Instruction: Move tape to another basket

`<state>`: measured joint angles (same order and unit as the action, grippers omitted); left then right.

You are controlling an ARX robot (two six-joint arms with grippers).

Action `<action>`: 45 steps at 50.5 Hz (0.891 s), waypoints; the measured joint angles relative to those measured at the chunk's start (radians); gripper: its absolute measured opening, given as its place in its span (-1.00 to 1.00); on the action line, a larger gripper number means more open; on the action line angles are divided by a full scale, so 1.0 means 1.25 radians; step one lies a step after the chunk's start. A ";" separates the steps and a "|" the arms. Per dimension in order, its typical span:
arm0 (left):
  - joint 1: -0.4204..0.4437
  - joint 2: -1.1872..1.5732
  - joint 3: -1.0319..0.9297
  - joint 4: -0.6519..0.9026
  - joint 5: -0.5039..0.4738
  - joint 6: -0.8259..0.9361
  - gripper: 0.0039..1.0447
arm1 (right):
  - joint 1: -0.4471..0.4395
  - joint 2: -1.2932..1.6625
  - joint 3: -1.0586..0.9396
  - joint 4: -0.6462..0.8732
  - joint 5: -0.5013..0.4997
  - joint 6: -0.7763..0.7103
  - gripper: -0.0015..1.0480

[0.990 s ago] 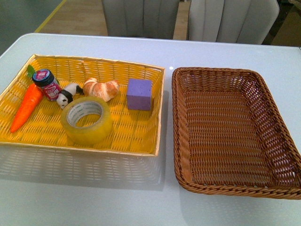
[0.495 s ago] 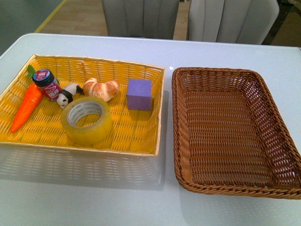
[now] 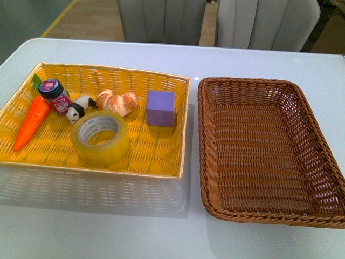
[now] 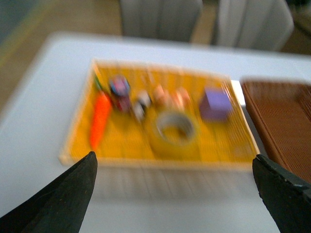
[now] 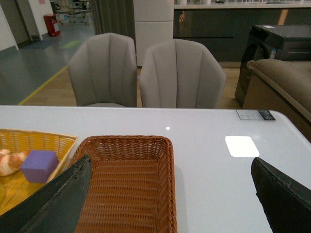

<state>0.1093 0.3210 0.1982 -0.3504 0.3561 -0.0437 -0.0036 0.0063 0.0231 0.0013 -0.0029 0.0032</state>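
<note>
- The tape [image 3: 102,152] is sitting in the yellow tray [image 3: 151,173], around the middle of the tray's near side and close to its front wall.
- It's lying flat, so the hole and white core face straight up. It's round, so we can't really call a long axis; the core's axis stands upright.
- Same tray, further back: carrot [image 3: 31,123] at its left end, then a little jar [image 3: 55,96], a panda toy [image 3: 78,109], a croissant [image 3: 117,102], and the purple cube [image 3: 160,108] toward its right end.
- The basket [image 3: 259,162] sits just beside the tray's right wall on the bench [image 3: 108,226], with a thin strip of bench between them.
- The left fingers [image 4: 73,194] are spread wide with nothing in them, up over the tray's near side. That view is pretty blurry.
- The right fingers [image 5: 63,199] are also spread wide and hold nothing.
</note>
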 joint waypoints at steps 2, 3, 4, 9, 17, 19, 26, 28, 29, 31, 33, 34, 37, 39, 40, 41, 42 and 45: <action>0.006 0.068 0.022 0.001 0.027 -0.005 0.83 | 0.000 -0.001 0.000 0.000 0.001 0.000 0.83; 0.008 0.100 0.033 0.009 0.033 -0.005 0.83 | 0.001 -0.001 0.000 0.000 0.001 0.000 0.83; 0.009 0.121 0.039 0.018 0.037 -0.006 0.83 | 0.001 -0.001 0.000 0.000 0.002 0.000 0.83; 0.011 0.323 0.095 0.166 0.045 -0.012 0.83 | 0.001 -0.001 0.000 0.000 0.002 0.000 0.83; -0.014 0.682 0.172 0.443 -0.021 -0.014 0.83 | 0.001 -0.001 0.000 0.000 0.002 0.000 0.83; -0.023 0.757 0.190 0.490 -0.034 -0.016 0.83 | 0.001 -0.001 0.000 0.000 0.002 0.000 0.83; -0.065 0.998 0.264 0.598 -0.061 -0.040 0.83 | 0.001 -0.001 0.000 0.000 0.002 0.000 0.83; -0.082 1.073 0.299 0.617 -0.082 -0.043 0.83 | 0.001 -0.001 0.000 0.000 0.002 0.000 0.83; -0.089 1.099 0.312 0.622 -0.090 -0.043 0.83 | 0.001 -0.001 0.000 0.000 0.002 0.000 0.83; -0.102 1.157 0.344 0.632 -0.117 -0.043 0.83 | 0.001 -0.001 0.000 0.000 0.003 0.000 0.83; -0.113 1.208 0.377 0.632 -0.129 -0.044 0.83 | 0.001 -0.001 0.000 0.000 0.002 0.000 0.83; -0.117 1.234 0.396 0.632 -0.135 -0.044 0.83 | 0.001 -0.001 0.000 0.000 0.002 0.000 0.83; -0.129 1.288 0.436 0.628 -0.145 -0.044 0.83 | 0.001 -0.001 0.000 0.000 0.002 0.000 0.83; -0.133 1.305 0.450 0.626 -0.147 -0.044 0.83 | 0.001 -0.001 0.000 0.000 0.002 0.000 0.83; -0.136 1.321 0.464 0.624 -0.153 -0.044 0.83 | 0.001 -0.001 0.000 0.000 0.002 0.000 0.83; -0.138 1.328 0.468 0.624 -0.154 -0.044 0.83 | 0.001 -0.001 0.000 0.000 0.002 0.000 0.83; -0.140 1.340 0.479 0.623 -0.154 -0.044 0.83 | 0.001 -0.001 0.000 0.000 0.002 0.000 0.83; -0.145 1.368 0.501 0.620 -0.155 -0.045 0.83 | 0.001 -0.001 0.000 0.000 0.002 0.000 0.83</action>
<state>-0.0719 2.0315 0.8249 0.4240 0.1623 -0.0998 -0.0021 0.0055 0.0231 0.0013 0.0002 0.0032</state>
